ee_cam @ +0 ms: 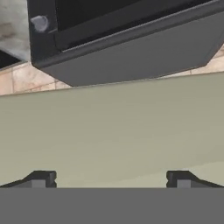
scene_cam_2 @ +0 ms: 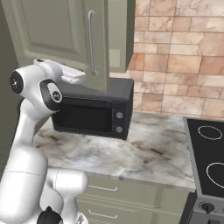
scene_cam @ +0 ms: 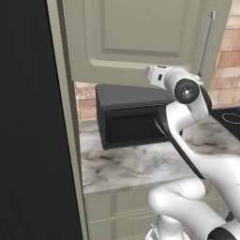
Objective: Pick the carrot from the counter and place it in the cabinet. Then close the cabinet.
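The sage-green cabinet door [scene_cam: 136, 37] [scene_cam_2: 52, 30] hangs above the microwave, swung out from the cabinet body [scene_cam_2: 120, 39]. Its pale bar handle [scene_cam: 207, 44] [scene_cam_2: 91, 41] runs down the door's right side. My gripper [ee_cam: 109, 179] is raised to the door's lower edge, on the white hand [scene_cam: 157, 74] [scene_cam_2: 72, 77]. In the hand view the fingertips [ee_cam: 41, 178] stand wide apart and open, with nothing between them, facing the door's flat green surface [ee_cam: 113, 131]. The marbled counter [scene_cam: 140, 164] [scene_cam_2: 144, 148] lies below. The carrot is out of view.
A black microwave [scene_cam: 131, 119] [scene_cam_2: 94, 113] [ee_cam: 131, 39] sits on the counter right under the door and my hand. A black cooktop [scene_cam_2: 210, 153] [scene_cam: 232, 116] lies at the right. A tall dark panel [scene_cam: 28, 140] walls off the left. Brick wall [scene_cam_2: 175, 65] stands behind.
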Available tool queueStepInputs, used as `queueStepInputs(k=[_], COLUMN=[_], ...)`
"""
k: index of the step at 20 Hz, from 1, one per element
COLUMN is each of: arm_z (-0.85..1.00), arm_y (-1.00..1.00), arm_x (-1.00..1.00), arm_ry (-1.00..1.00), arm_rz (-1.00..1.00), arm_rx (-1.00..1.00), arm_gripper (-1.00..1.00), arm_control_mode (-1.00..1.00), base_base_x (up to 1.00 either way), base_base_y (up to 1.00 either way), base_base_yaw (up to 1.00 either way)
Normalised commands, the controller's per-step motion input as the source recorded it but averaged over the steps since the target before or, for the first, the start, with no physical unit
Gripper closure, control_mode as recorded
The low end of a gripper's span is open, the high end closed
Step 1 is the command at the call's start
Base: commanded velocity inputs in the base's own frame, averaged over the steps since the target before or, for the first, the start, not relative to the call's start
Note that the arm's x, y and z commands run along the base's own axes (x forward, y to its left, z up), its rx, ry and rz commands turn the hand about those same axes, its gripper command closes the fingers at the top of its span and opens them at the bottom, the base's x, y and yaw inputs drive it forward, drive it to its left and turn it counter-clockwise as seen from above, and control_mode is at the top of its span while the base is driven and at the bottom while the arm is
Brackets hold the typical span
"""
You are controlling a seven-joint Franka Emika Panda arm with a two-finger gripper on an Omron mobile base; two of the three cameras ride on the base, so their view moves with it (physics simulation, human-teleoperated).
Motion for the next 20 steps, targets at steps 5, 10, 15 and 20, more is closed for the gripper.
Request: queueStepInputs(k=[5,10,15,20], arm_z=[-0.02,-0.14,-0.32,-0.55], arm_y=[-0.05,-0.08,-0.07,-0.08], arm_x=[1.0,0.93,0.74,0.49], arm_ry=[0.19,0.17,0.11,0.04], arm_rz=[0.0,0.0,0.0,0.0], arm_rx=[-0.09,-0.08,-0.09,-0.11], arm_gripper=[-1.0,-1.0,-1.0,-1.0], arm_control_mode=[-1.0,-1.0,-1.0,-1.0], base_base_x=[0.0,0.0,0.0,0.0], base_base_y=[0.0,0.0,0.0,0.0], base_base_yaw=[0.0,0.0,0.0,0.0])
